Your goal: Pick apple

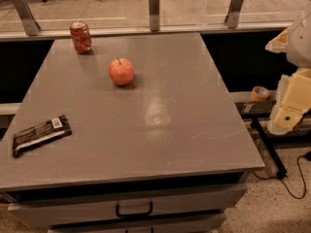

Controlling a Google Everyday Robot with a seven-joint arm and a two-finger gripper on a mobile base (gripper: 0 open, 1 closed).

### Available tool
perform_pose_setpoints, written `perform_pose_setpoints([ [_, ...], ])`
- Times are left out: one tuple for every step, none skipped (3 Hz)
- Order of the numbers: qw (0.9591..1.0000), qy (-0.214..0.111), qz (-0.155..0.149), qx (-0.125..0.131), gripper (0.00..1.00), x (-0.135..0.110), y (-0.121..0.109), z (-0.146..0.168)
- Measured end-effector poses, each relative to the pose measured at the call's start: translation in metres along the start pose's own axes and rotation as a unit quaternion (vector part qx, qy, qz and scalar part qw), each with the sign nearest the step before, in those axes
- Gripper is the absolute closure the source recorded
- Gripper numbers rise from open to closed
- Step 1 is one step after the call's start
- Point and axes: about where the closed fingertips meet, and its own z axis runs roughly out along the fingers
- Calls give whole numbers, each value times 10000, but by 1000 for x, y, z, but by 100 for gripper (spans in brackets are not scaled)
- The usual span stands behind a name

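A round pinkish-red apple (121,71) with a short dark stem stands on the grey table (146,130), left of centre towards the back. My gripper (287,111), pale yellow, hangs off the table's right side, well to the right of the apple and apart from it, with nothing seen in it.
A dented red-orange soda can (80,37) stands at the back left corner. A dark snack wrapper (41,134) lies near the left front edge. A glass railing with metal posts (154,8) runs behind the table. A tape roll (260,93) sits on a ledge at the right. Drawers (133,208) are below the front edge.
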Motion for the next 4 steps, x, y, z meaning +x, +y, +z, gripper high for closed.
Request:
perform_pose_setpoints([
  [10000, 0, 0, 0, 0, 0, 0, 0],
  [9988, -476, 36, 90, 0, -17, -18, 3],
  [9853, -1683, 142, 270, 0, -59, -64, 6],
  [9555, -2940, 29, 241, 0, -106, -100, 32],
])
